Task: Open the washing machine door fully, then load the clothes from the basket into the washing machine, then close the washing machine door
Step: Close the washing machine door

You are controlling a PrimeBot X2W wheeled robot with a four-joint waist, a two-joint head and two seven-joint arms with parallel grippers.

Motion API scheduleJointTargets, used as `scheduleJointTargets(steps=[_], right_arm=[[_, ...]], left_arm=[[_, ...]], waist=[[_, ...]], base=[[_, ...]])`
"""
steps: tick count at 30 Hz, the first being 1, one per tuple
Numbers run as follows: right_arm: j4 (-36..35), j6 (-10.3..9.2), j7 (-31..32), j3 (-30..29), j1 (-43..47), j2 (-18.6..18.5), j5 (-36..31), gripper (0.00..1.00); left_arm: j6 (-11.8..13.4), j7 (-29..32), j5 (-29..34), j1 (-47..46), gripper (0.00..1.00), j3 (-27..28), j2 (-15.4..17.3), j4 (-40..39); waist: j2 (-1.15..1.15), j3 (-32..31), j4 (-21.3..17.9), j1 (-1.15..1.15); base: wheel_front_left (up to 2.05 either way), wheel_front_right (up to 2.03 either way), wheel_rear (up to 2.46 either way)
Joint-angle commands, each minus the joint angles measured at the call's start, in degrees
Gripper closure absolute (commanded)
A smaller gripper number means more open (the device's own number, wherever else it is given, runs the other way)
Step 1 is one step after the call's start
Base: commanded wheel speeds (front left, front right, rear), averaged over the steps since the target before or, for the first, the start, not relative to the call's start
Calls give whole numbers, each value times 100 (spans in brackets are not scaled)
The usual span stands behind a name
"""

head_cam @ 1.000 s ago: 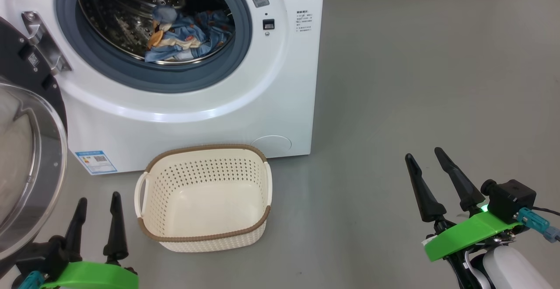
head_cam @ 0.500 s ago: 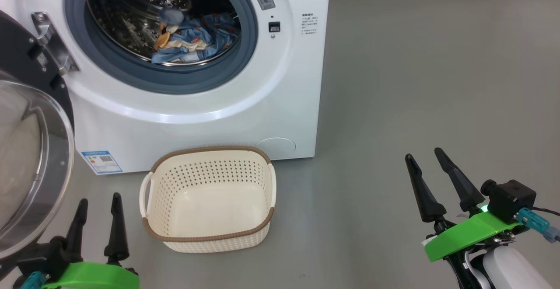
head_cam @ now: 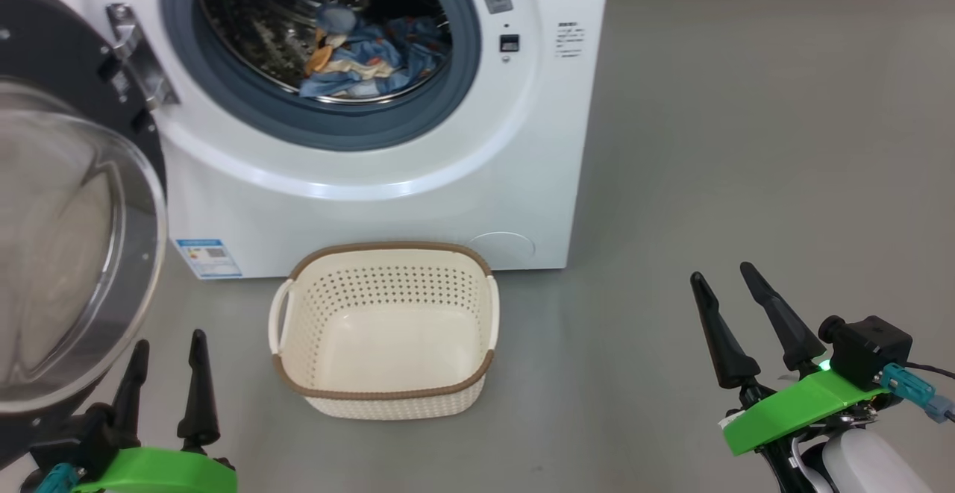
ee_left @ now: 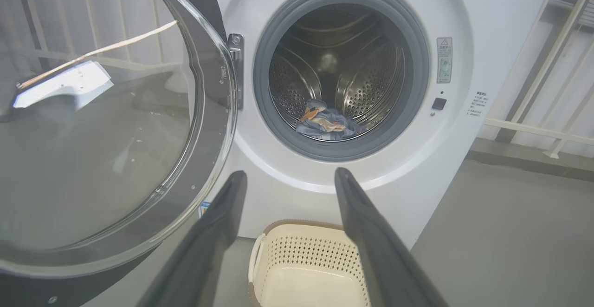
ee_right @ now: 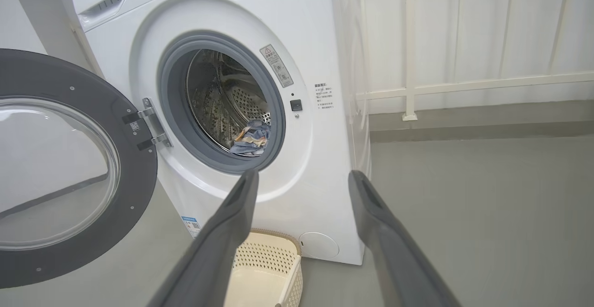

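Grey floor (head_cam: 709,142). The basket (head_cam: 388,291) stands just right of my left gripper (head_cam: 170,340), well left of my right gripper (head_cam: 721,273); the 2 spread apart, holding nothing.

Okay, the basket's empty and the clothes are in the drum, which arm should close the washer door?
Probably left. The left hand, open and empty, sits right beside the open washing machine door, which hangs on that side. The right hand is far off across the floor.

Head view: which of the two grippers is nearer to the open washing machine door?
The left gripper, at lower left, close by the lower edge of the washing machine door. The right gripper is far across the floor, beyond the basket.
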Motion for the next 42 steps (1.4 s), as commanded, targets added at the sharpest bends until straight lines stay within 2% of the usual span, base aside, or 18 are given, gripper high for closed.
scheduleJointTargets(steps=[1,6,20,42], right_arm=[[-125,25,-46,92,-38,-56,69,0],[-117,25,-46,127,-52,-65,78,0],[-49,25,-46,241,-6,-92,139,0],[-39,25,-46,290,-4,-81,161,0]], left_arm=[[-47,-38,66,-149,0,208,151,-76],[-38,-38,100,-153,0,189,136,-49],[104,-38,195,-81,0,191,153,91],[301,-21,169,-46,0,85,88,32]], waist=[[0,20,113,0],[0,35,373,0],[0,-142,1421,0],[0,-93,2619,0]], base=[[0,0,0],[0,0,0],[0,0,0],[0,0,0]])
